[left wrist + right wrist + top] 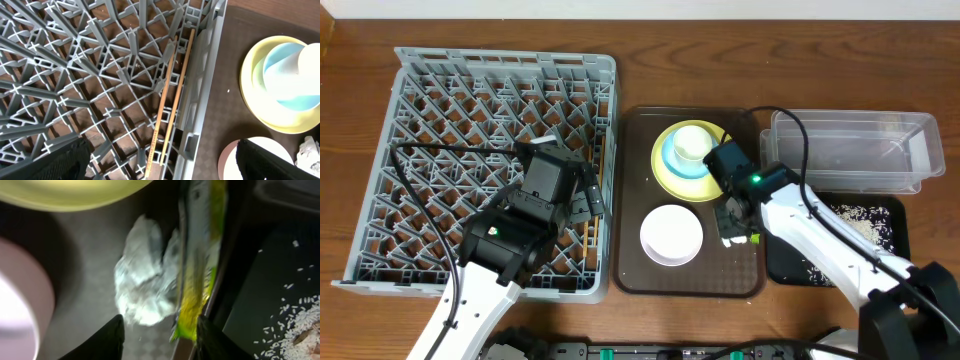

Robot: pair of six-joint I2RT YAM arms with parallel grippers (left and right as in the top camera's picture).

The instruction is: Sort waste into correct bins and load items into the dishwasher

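Observation:
My left gripper (160, 162) is open and empty above the right edge of the grey dish rack (440, 120). The two wooden chopsticks (172, 95) lie in the rack just inside its right wall. On the brown tray the white cup (692, 143) sits in the light blue bowl (672, 160) on the yellow plate (662, 178). The white bowl (671, 233) stands in front of them. My right gripper (157, 340) is open, low over the crumpled napkin (142, 280) and the green-yellow wrapper (197, 280) at the tray's right rim. The wrapper's end is close to its right finger.
The brown serving tray (635, 270) lies between the rack and the bins. The clear tub (850, 150) stands at the back right. The black tray (895, 215) in front of it holds scattered rice (860, 222), which also shows in the right wrist view (305, 325).

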